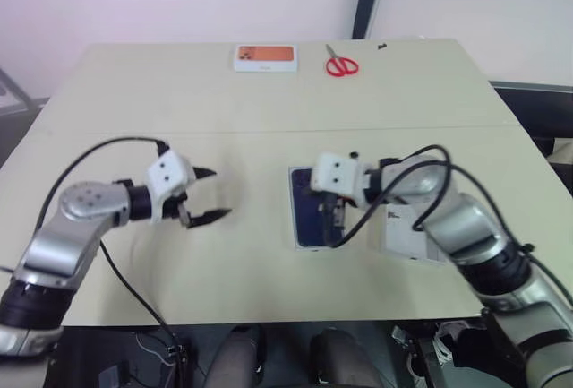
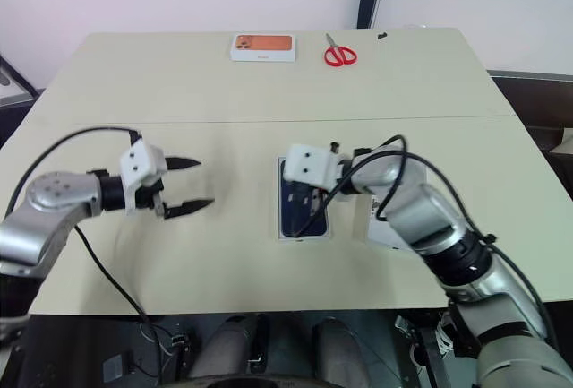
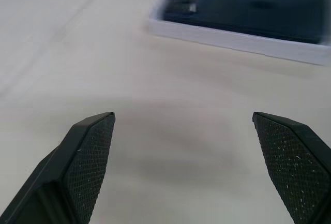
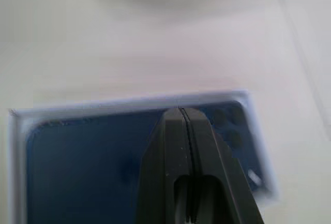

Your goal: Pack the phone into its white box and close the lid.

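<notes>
We see the phone [image 2: 298,202] lying in the white box [image 2: 279,202] near the middle of the bench [image 2: 224,92]. Just right of the box lies the lid [image 2: 387,231], under the right arm. At the far edge sit a second box [image 2: 263,47] and, to its right, scissors [image 2: 339,53], well apart from the rest.

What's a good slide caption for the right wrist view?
Shut right claw poised over the dark blue phone lying inside the white box on the table.
</notes>
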